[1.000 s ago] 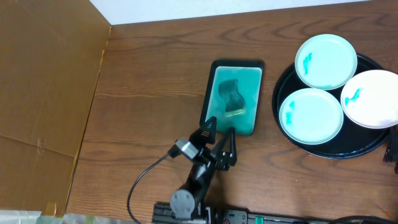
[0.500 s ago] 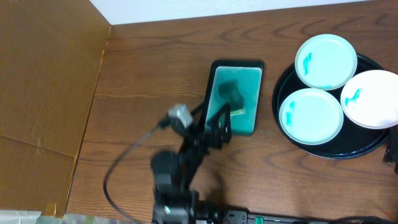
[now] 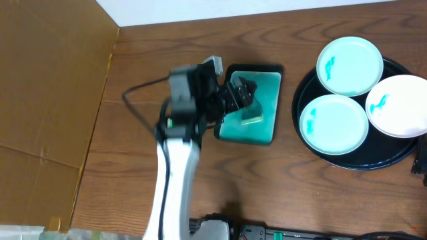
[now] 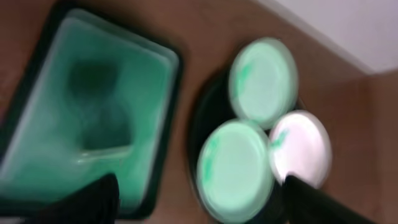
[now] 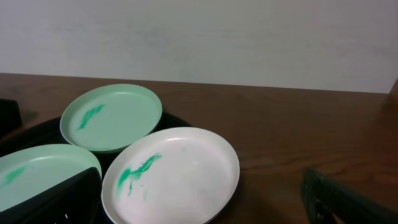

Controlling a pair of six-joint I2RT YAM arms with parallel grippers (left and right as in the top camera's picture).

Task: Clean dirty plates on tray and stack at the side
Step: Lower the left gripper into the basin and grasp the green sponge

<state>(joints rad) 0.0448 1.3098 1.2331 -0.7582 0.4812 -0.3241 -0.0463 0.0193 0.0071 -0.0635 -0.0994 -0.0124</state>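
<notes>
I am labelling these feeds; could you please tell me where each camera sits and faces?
Overhead: above the table, facing straight down; left gripper over the teal dish, plates on the tray.
Left wrist: on the left arm, angled down at dish and plates; own fingers at bottom edge.
Right wrist: low, facing across the plates toward the wall; own fingers at bottom corners.
Shared: every view shows the plates.

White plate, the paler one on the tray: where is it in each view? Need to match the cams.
Overhead: white plate at the right edge, on the tray's right side.
Left wrist: white plate right of centre, blurred.
Right wrist: white plate in the centre foreground, nearest the camera.
Shared landmark: the black tray beneath it, visible in all three views.
</notes>
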